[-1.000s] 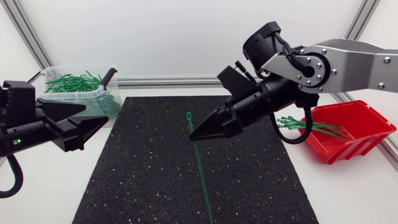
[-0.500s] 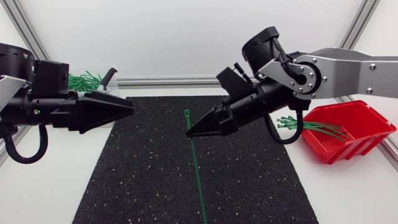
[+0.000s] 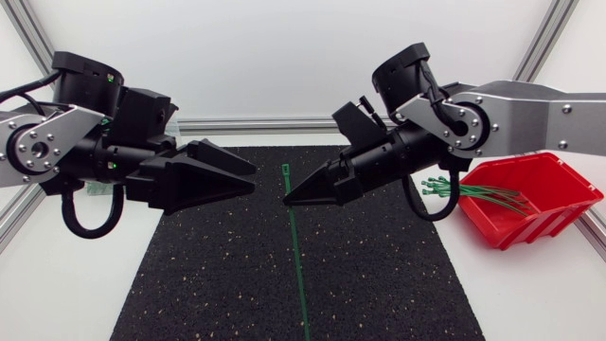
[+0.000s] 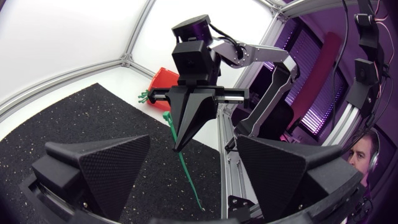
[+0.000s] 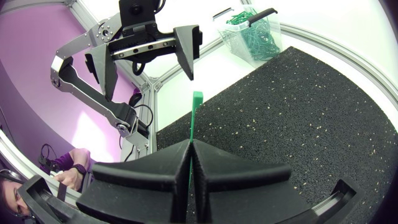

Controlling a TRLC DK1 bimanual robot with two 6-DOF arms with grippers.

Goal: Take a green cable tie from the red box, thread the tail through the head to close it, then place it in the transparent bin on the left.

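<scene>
Holding the tie [image 3: 297, 256] for threading, right hand [image 3: 289, 201] clamped on it; my open left hand [image 3: 254, 178] must take it near the head.

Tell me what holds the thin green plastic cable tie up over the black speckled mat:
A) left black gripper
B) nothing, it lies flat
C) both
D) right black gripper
D: the right gripper is shut on the green cable tie near its head; the left gripper stands open, apart.

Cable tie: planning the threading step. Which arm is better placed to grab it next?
Left, probably. The right gripper is shut on the cable tie just below its head; the left gripper is open, empty and pointing at it from close by.
</scene>
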